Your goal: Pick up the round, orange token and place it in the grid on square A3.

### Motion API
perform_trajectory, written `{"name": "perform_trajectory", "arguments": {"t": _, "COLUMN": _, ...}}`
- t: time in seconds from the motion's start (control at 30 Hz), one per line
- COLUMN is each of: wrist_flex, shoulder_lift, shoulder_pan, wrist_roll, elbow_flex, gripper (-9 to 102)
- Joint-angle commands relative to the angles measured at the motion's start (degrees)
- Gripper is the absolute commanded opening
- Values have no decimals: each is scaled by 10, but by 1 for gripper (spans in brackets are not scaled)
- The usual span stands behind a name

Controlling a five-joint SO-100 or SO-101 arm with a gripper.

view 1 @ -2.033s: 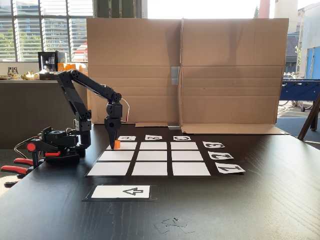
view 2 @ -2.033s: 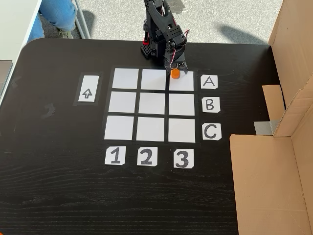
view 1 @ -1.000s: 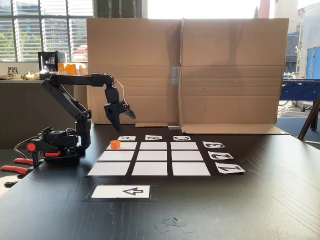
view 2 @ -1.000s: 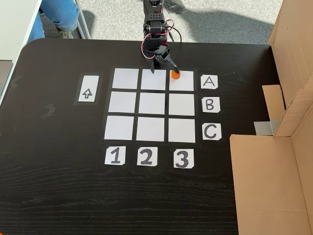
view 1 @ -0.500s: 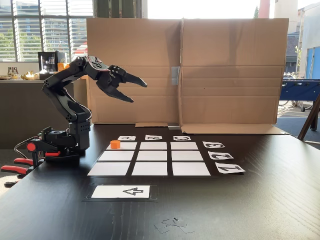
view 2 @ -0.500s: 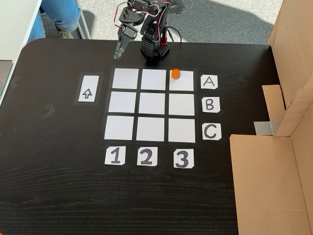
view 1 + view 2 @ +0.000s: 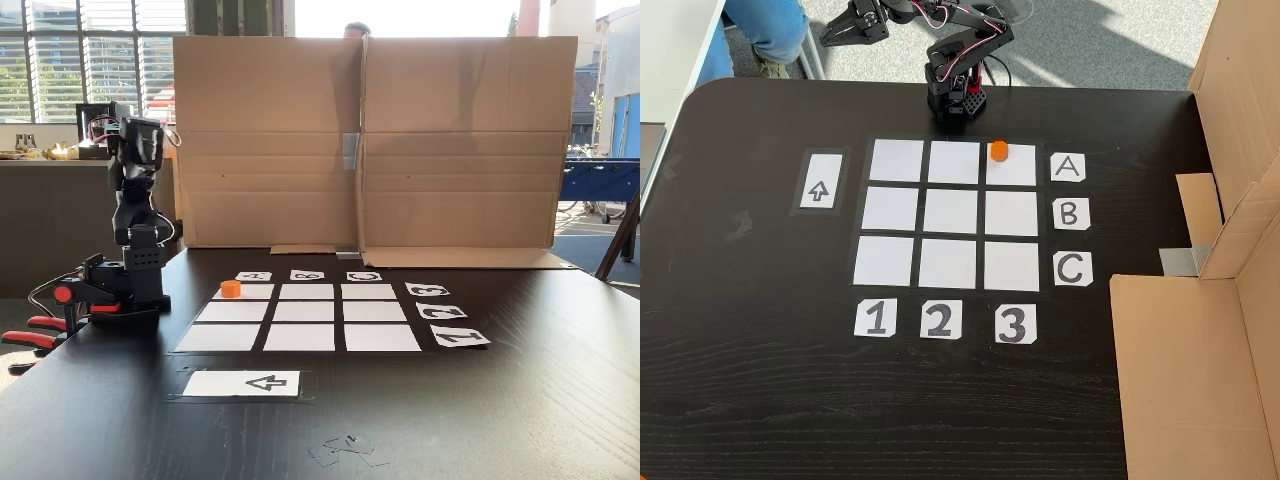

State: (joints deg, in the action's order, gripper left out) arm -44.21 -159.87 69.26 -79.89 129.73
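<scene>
The orange token [image 7: 998, 151] stands upright in the grid [image 7: 951, 213], on the far edge of square A3 [image 7: 1015, 171], the corner cell in line with the "A" and "3" tags. From the front fixed view the token [image 7: 230, 289] sits on the far left cell of the grid [image 7: 300, 337]. My black gripper [image 7: 836, 26] is raised high beyond the table's far edge, in the top view well left of the token, fingers pointing left, closed and empty. The arm is folded upright over its base, with the gripper [image 7: 140, 146] facing the front camera.
In the top view, a white arrow card [image 7: 820, 182] lies left of the grid. Cardboard walls [image 7: 1200, 340] close off the right side and stand behind the grid [image 7: 370, 140]. Red clamps [image 7: 40, 330] hold the arm's base. A person's blue-trousered leg [image 7: 760, 30] is beyond the table corner.
The gripper let go of the token on square A3, rose, and the arm folded back and swung left in the top view, away from the grid. The token has stayed put.
</scene>
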Motion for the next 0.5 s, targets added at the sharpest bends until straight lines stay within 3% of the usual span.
{"name": "perform_trajectory", "arguments": {"t": 0.0, "wrist_flex": 33, "shoulder_lift": -73, "shoulder_pan": 69, "wrist_roll": -48, "elbow_flex": 93, "gripper": 0}}
{"name": "perform_trajectory", "arguments": {"t": 0.47, "wrist_flex": 30, "shoulder_lift": -269, "shoulder_pan": 272, "wrist_roll": -83, "elbow_flex": 341, "gripper": -1}}
